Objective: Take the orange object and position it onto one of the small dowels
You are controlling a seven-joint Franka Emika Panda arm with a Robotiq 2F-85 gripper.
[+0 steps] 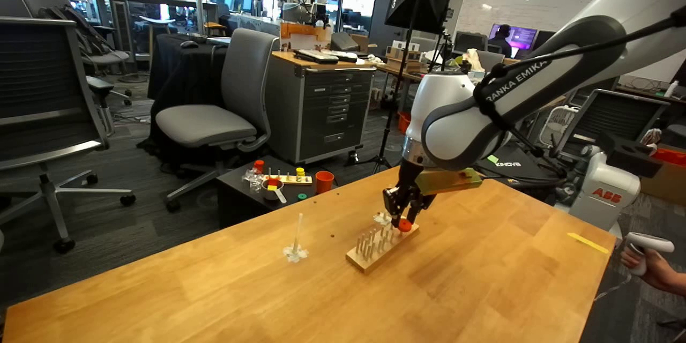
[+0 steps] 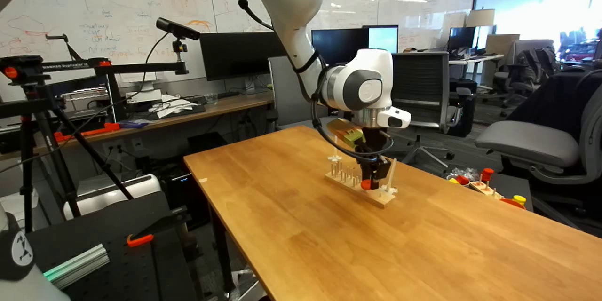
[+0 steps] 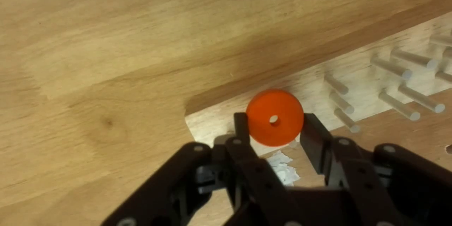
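The orange object (image 3: 282, 107) is a flat round disc with a small centre hole. My gripper (image 3: 275, 117) is shut on its opposite edges and holds it over one end of the light-wood base (image 3: 208, 123). A pale spot shows through the hole; I cannot tell if it is a peg. A peg tip shows just beyond the disc's lower right edge. The small dowels (image 3: 392, 67) stand in rows to the right. In both exterior views the orange object (image 1: 405, 225) (image 2: 366, 185) is low over the base (image 1: 358, 261) (image 2: 383, 200), its exact height unclear.
A tall lone rod on a taped foot (image 1: 298, 233) stands apart on the table (image 1: 214, 284). A taped foot (image 3: 282, 169) lies close beside the base, near the gripper. A low black side table (image 1: 236, 193) with coloured pieces is beyond the table edge.
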